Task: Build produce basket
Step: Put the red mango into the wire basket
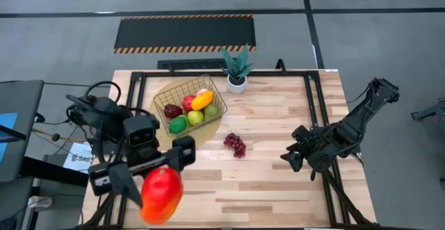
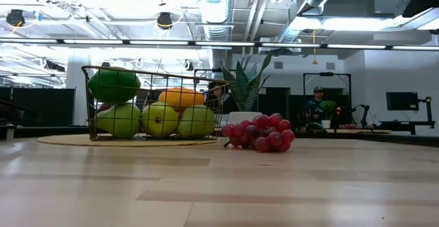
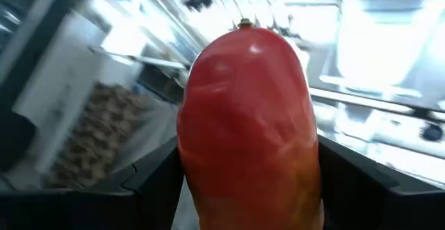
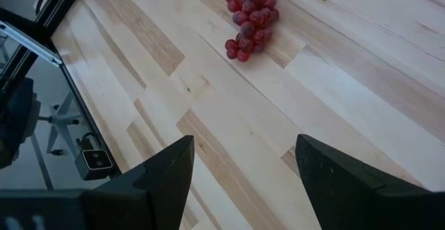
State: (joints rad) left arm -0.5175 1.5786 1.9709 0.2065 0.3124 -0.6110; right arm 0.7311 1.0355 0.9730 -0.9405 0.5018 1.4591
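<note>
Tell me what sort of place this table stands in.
Likely a robotics lab or industrial workspace: exposed ceiling ducts, hazard-striped floor mat beyond the wooden table, and a person at a screen in the background.

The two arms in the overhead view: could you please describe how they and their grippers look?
Both arms are dark, nearly black, built of jointed segments. The left arm carries a boxy block at its wrist and loose black cables looping beside it. The right arm is slimmer. The right gripper has two flat, black, angular fingers. The left gripper has similar dark fingers.
</note>
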